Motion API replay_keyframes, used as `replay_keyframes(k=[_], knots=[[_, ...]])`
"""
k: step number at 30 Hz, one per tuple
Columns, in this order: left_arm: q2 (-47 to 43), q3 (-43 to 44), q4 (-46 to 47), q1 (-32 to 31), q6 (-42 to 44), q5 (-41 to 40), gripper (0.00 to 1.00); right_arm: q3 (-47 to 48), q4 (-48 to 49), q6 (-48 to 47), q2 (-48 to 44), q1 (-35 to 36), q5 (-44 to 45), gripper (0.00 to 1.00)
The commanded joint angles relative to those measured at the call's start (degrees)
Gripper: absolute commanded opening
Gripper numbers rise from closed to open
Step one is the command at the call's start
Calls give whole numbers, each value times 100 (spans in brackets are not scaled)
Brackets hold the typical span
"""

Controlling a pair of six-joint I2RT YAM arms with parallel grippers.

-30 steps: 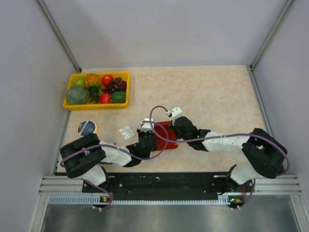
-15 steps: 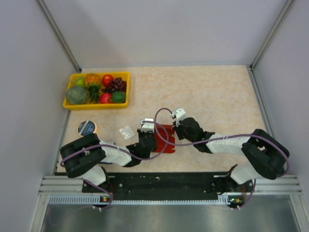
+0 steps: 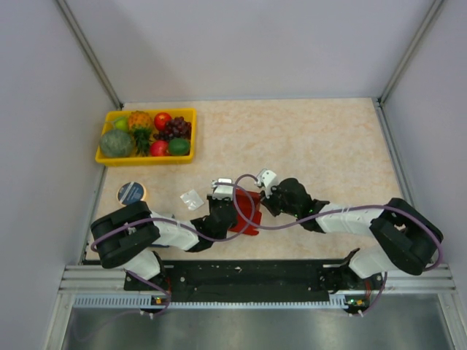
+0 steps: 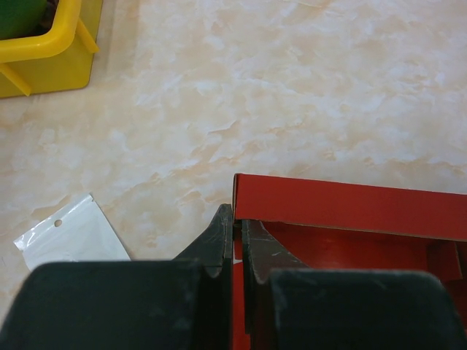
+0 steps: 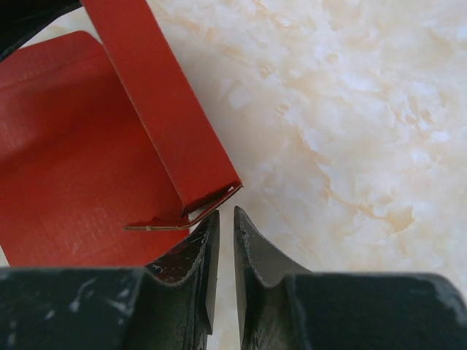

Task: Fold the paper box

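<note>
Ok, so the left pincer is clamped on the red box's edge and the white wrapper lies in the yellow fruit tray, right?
Not quite: the white wrapper lies on the table, outside the yellow fruit tray, as the top view shows. The left pincer is indeed clamped on the edge of the paper box.

I see a small whitish wrapper (image 4: 69, 237) lying flat on the beige marbled table (image 3: 314, 138), just left of the left gripper (image 4: 233, 219) and not touching it. Farther out to that same side sits a round tin (image 3: 131, 192) with a dark blue top. Well ahead and left of the gripper, a yellow tray (image 3: 146, 160) holds a pineapple (image 3: 140, 120), dark grapes (image 3: 176, 129), red apples and a large green fruit (image 3: 115, 144).
</note>
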Motion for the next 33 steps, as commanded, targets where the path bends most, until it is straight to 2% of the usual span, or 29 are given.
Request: replay_keyframes(k=[1,6,11,17,23,33], knots=[[-31,-17,179,-14,-70,91,0,195,262,-250,44,13,-911,15],[-31,-17,161,-22,-105,100,0,19,579,-144,-44,13,-1122,22],[-40,-8,153,-23,-79,100,0,-60,868,84,-70,4,-1351,23],[-58,-26,144,-22,-105,100,0,-140,1308,216,-9,39,-631,22],[-84,-35,144,-23,-123,109,0,-131,1739,111,157,329,783,23],[-102,-61,144,-22,-132,135,0,-96,2714,225,703,373,1496,26]])
